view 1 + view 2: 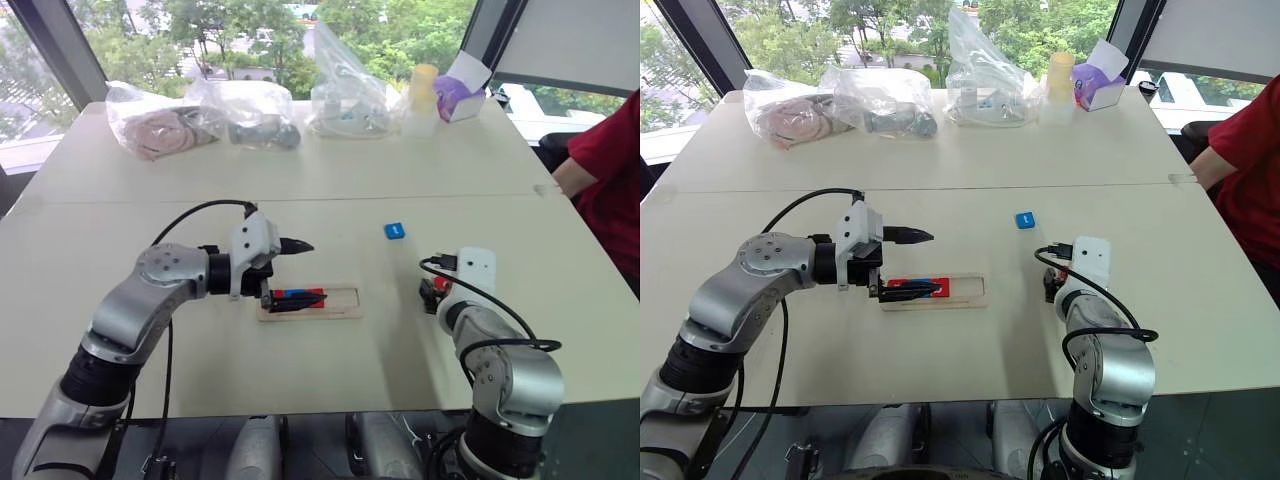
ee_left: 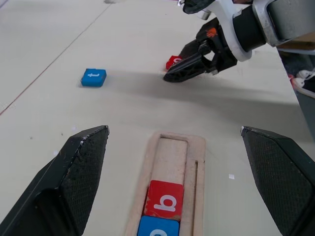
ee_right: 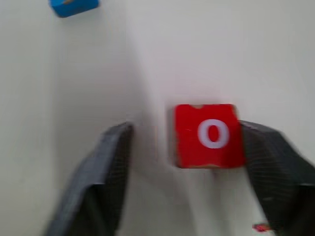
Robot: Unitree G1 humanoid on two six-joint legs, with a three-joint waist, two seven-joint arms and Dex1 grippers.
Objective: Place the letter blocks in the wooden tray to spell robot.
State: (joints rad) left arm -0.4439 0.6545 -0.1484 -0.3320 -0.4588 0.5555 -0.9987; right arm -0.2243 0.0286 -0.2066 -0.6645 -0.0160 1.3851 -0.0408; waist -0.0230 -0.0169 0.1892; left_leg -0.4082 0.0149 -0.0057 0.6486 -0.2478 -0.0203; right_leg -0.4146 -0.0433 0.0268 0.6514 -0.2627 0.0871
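The wooden tray [image 1: 345, 300] lies near the table's front middle. In the left wrist view a red letter block "b" [image 2: 165, 199] and a blue block [image 2: 157, 228] sit in its groove, and the far end [image 2: 172, 152] is bare. My left gripper [image 1: 300, 272] hovers over the tray's left part, open, with nothing between its fingers [image 2: 78, 167]. A blue "t" block [image 1: 394, 231] lies alone on the table beyond the tray. My right gripper [image 3: 192, 147] is open around a red "o" block [image 3: 209, 135] that rests on the table, close against one finger [image 3: 275, 167].
Clear plastic bags [image 1: 250, 110] with items, a yellow cup [image 1: 424, 85] and a purple-and-white box [image 1: 460, 95] line the table's far edge. A person in a red shirt [image 1: 610, 170] sits at the right side. A seam [image 1: 300, 198] crosses the tabletop.
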